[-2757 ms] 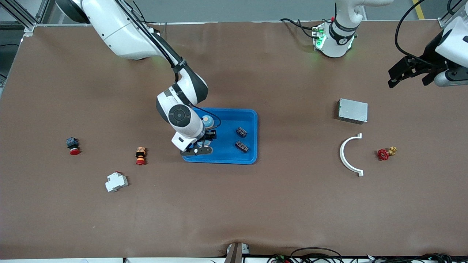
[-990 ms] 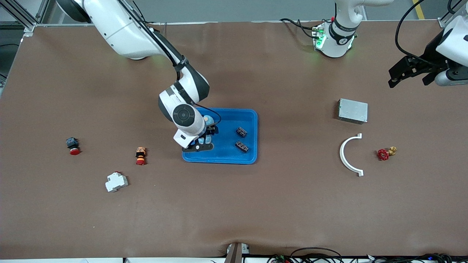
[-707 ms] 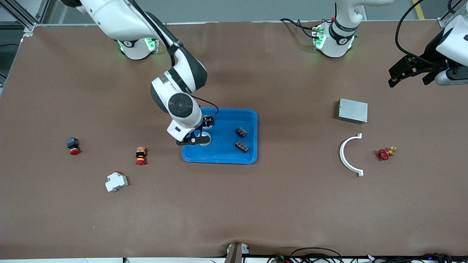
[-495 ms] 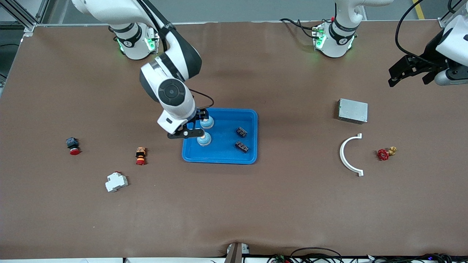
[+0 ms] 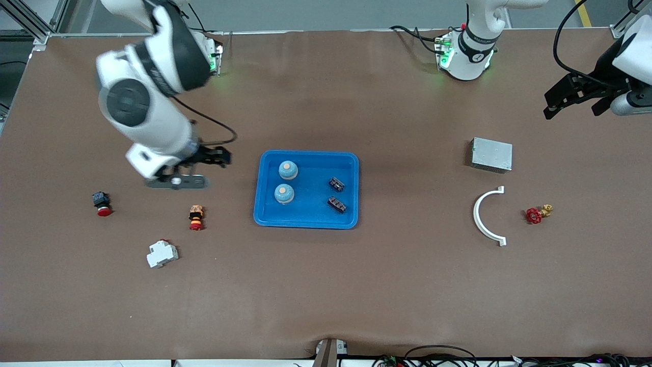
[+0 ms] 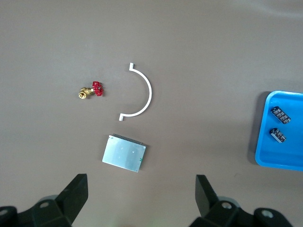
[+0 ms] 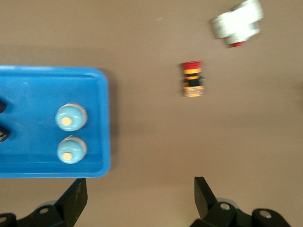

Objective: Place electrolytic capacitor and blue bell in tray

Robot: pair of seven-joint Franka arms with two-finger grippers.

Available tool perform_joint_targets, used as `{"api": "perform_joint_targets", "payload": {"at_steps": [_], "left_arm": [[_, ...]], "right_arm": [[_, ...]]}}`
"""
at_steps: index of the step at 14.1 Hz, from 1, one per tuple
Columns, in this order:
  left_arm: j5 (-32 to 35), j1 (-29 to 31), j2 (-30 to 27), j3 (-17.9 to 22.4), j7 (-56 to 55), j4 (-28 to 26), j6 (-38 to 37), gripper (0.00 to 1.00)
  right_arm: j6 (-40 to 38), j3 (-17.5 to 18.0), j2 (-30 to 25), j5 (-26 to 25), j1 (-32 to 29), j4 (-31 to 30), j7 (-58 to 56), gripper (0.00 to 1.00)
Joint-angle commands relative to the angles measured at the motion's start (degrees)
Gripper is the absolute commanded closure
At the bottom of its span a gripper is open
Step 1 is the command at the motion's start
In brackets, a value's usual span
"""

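Bells: 2 | capacitors: 2 | tray: 1

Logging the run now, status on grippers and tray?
Right gripper open, empty, over table beside tray. Left gripper open, waiting. Two bells, two capacitors in tray.

We see a wide table covered in plain brown sheeting, evenly lit. Along its upper edge runs a grey floor with a yellow stripe, and metal framing stands at one corner.
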Motion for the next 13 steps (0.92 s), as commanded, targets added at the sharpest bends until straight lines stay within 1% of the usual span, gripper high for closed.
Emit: {"api": "perform_joint_targets", "payload": {"at_steps": [1, 4, 6, 8, 9, 13], "left_arm": [[-0.8, 0.3, -0.1, 0.1, 1.4, 0.9, -1.2, 0.0], [-0.8, 0.2, 0.5, 0.0, 1.4, 0.9, -1.1, 0.0], [-0.8, -0.3, 1.1, 0.0, 1.4, 1.0, -1.0, 0.0], [-0.8, -0.4, 1.6, 0.0, 1.4, 1.2, -1.1, 0.0], [-0.8, -0.5, 1.6, -0.1, 1.4, 1.2, -1.1, 0.0], [-1.0, -0.4, 1.3, -1.0, 1.5, 1.2, -1.2, 0.0]], "right_arm": [[-2.5, 1.1, -5.5, 0.5, -6.2, -1.8, -3.5, 0.0], [-4.1, 0.8, -7.2, 0.5, -14.0, -1.3, -16.8, 0.0], [-3.7, 0.4, -7.5, 0.5, -18.2, -0.9, -21.3, 0.0], [-4.1, -2.0, -8.8, 0.5, -18.9, -0.2, -21.7, 0.0], [-4.4, -2.5, -9.6, 0.5, -18.9, 0.2, -21.7, 0.0], [-4.7, -2.7, -12.8, 0.5, -18.9, -0.2, -22.7, 0.0]]}}
